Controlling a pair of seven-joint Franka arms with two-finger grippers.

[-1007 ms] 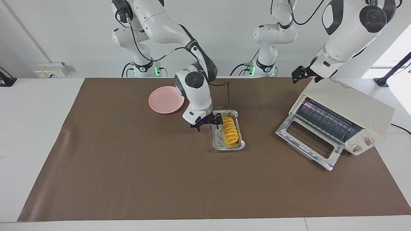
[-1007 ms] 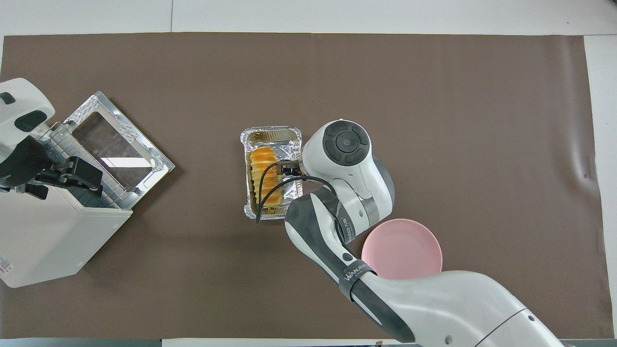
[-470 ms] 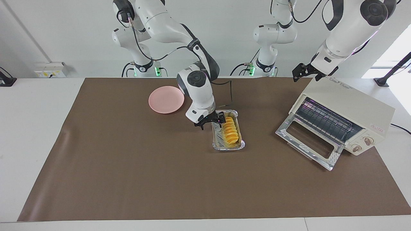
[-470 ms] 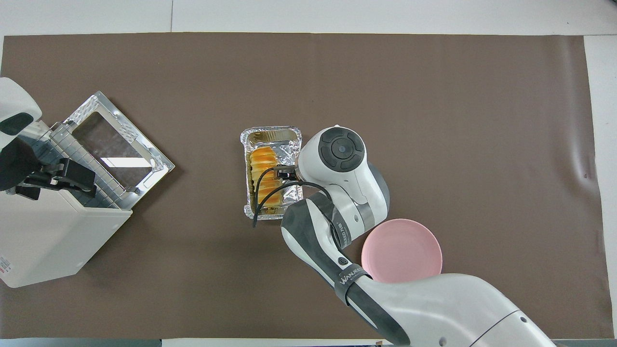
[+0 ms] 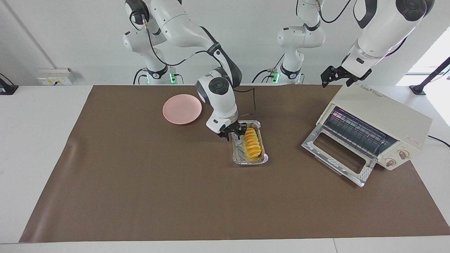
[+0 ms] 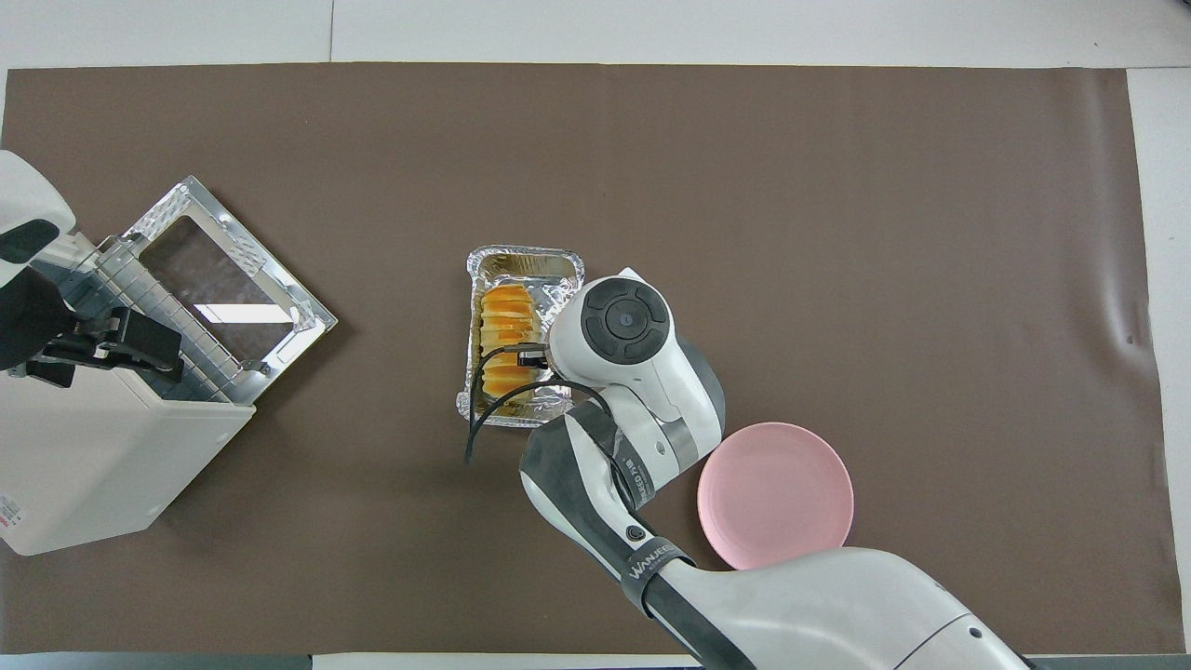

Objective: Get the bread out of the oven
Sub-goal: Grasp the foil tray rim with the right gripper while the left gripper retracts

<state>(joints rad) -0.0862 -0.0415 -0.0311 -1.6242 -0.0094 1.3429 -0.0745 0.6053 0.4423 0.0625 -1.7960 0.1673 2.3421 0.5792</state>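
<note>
The bread [image 5: 253,142], a ridged golden-orange loaf, lies in a silver foil tray [image 5: 250,162] in the middle of the brown mat, outside the oven [image 5: 383,116]. The oven's glass door [image 5: 337,154] hangs open and its wire rack looks bare. My right gripper [image 5: 232,135] is down at the tray's corner nearest the robots, its fingers closed on the tray's side wall beside the loaf. From overhead the right wrist covers that corner of the tray [image 6: 521,261], and the bread [image 6: 507,326] shows next to it. My left gripper [image 5: 334,75] hangs open above the oven's top.
A round pink plate [image 5: 182,109] sits nearer the robots than the tray, toward the right arm's end. The oven stands at the left arm's end of the mat, its open door facing the mat's middle. A black cable loops from the right wrist over the tray.
The right gripper's fingers have drawn together from wide open onto the tray's wall. The tray's end nearer the robots slid slightly toward the left arm's end. The left gripper rose a little.
</note>
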